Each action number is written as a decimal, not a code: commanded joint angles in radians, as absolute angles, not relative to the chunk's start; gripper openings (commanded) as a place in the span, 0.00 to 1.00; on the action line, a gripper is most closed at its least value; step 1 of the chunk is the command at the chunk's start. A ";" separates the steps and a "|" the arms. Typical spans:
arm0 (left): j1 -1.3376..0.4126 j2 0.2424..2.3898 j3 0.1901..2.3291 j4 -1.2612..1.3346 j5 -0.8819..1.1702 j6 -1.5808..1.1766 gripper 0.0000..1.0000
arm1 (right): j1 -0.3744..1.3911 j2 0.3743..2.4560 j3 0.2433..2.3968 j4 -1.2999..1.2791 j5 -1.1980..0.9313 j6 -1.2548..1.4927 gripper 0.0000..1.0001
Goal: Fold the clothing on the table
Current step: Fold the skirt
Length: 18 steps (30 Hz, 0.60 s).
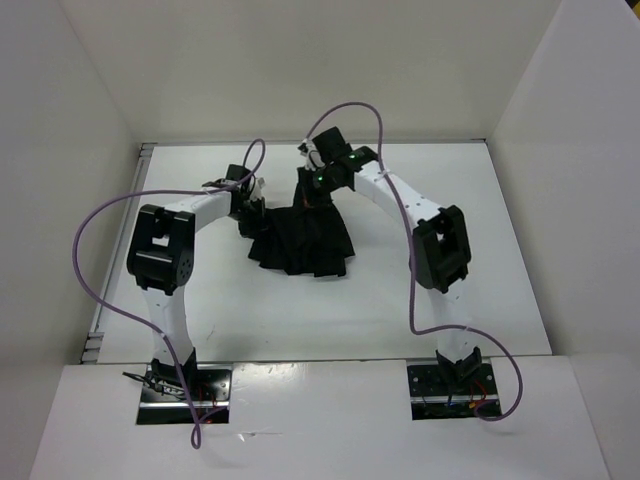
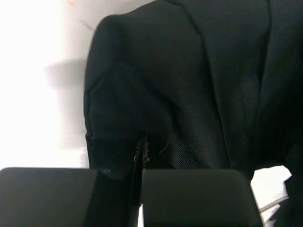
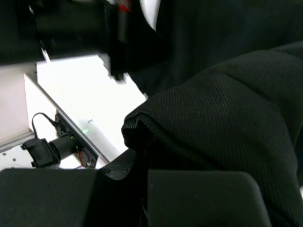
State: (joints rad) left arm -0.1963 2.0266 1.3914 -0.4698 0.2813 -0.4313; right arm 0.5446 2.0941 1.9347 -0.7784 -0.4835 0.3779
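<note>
Black fabric is pinched between the flat pads (image 2: 47, 196) of the left gripper (image 2: 141, 175), which sit pressed together at the bottom centre of the left wrist view. A frayed edge of the skirt (image 2: 189, 85) is caught in the thin seam between them. From there the cloth rises in a rounded fold and fills the right of that frame, with the white table (image 2: 38, 94) bare on the left.

The right gripper (image 3: 142, 177) is likewise clamped shut on the skirt. A thick ribbed hem curls over just above its fingers, and the cloth spreads to the right edge of the right wrist view. In the upper left of that view hangs a dark blurred shape, probably the other arm.

From above, the two grippers hold the far edge of the skirt just above the middle of the frame, the left one at its upper left corner and the right one at its top. The garment fans out in pleats toward the bottom of the frame, its lower hem resting on the table. Purple cables (image 1: 100, 215) loop from each arm, and a green light (image 1: 352, 157) glows on the right wrist.
</note>
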 commanded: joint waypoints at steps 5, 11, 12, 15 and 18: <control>-0.207 2.019 1.384 -0.465 0.339 -0.431 0.00 | 0.632 2.304 2.233 -0.808 -0.502 0.403 0.01; -0.158 1.955 1.402 -0.509 0.339 -0.410 0.00 | 0.663 2.378 2.388 -0.862 -0.535 0.382 0.56; -0.147 1.938 1.417 -0.526 0.327 -0.410 0.00 | 0.673 2.378 2.401 -0.862 -0.549 0.382 0.59; -0.109 1.872 1.485 -0.587 0.233 -0.370 0.03 | 0.683 2.344 2.469 -0.899 -0.539 0.373 0.61; -0.065 1.797 1.526 -0.626 0.117 -0.380 0.05 | 0.692 2.284 2.494 -0.952 -0.447 0.348 0.61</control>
State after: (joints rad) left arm -0.1040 1.9240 1.4502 -0.5888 0.2302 -0.3985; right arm 0.6746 2.3825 2.4260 -0.8886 -0.5041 0.3794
